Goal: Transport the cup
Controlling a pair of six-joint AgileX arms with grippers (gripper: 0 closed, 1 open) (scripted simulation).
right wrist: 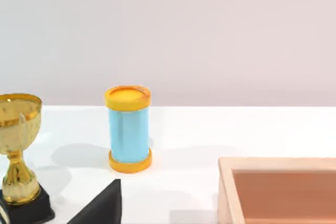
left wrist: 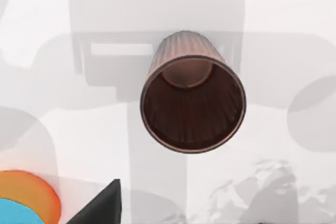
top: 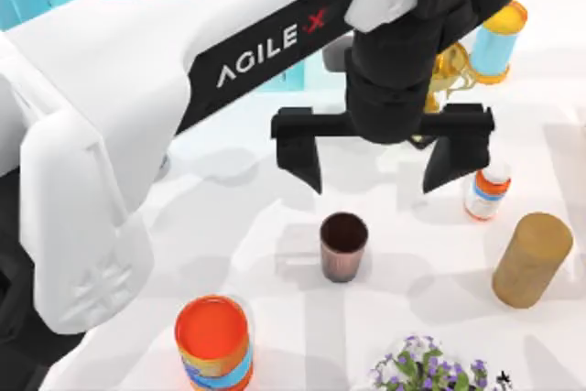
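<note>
The left arm (top: 137, 116) reaches over the white table (top: 256, 226), and its left gripper (top: 374, 180) hangs above the cup (top: 343, 246) with the jaws spread wide, not touching it. The cup (ribbed outside, dark brown inside) stands upright near the table's middle, between the orange-topped can (top: 213, 343) and the tan cylinder (top: 532, 259). For the right gripper, I cannot tell how the jaws stand.
</note>
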